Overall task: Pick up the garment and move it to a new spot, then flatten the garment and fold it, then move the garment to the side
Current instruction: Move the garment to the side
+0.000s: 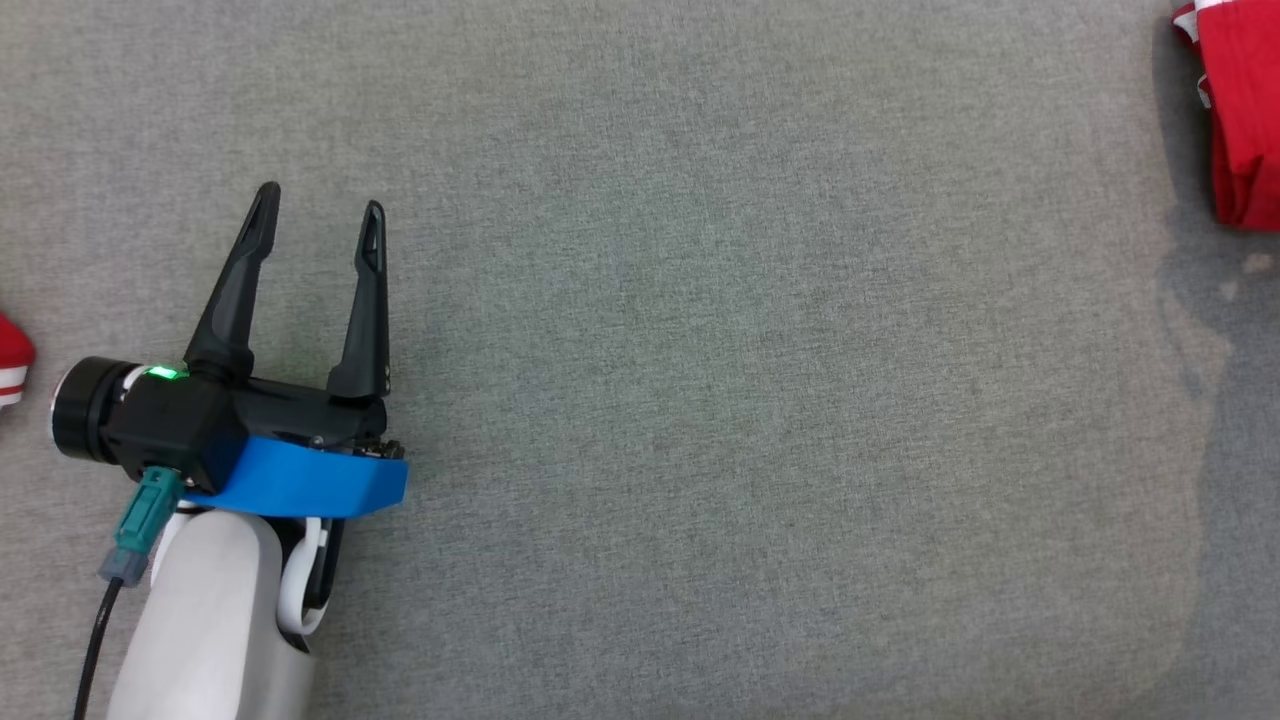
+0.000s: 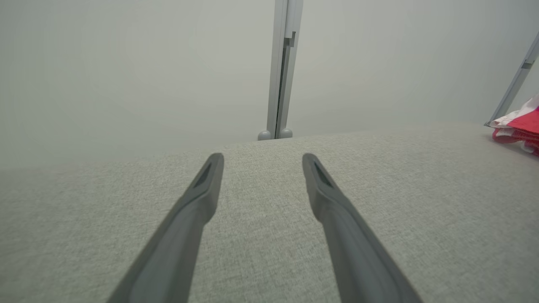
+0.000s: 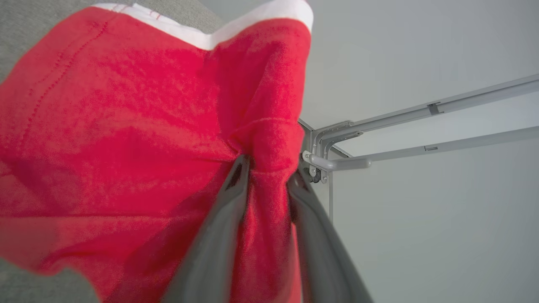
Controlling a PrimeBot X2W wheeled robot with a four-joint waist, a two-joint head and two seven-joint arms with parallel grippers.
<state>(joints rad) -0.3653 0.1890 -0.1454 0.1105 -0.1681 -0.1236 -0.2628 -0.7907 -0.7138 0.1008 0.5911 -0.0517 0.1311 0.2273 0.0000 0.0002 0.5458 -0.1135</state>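
Note:
The garment (image 1: 1245, 110) is red with white trim and lies bunched at the top right edge of the grey table (image 1: 700, 400) in the head view. In the left wrist view the garment (image 2: 520, 126) shows at the far right. Up close in the right wrist view, the garment (image 3: 126, 126) hangs in folds, and my right gripper (image 3: 269, 168) has a bunched fold of it between its two fingers, touching both. My left gripper (image 1: 320, 205) rests open over bare table at the lower left, well away from the garment. Its fingers (image 2: 202, 185) hold nothing.
Another bit of red and white cloth (image 1: 10, 360) pokes in at the left edge of the head view. A grey upright post (image 2: 282, 67) stands behind the table's far edge. Grey frame rails (image 3: 421, 111) run beside the right gripper.

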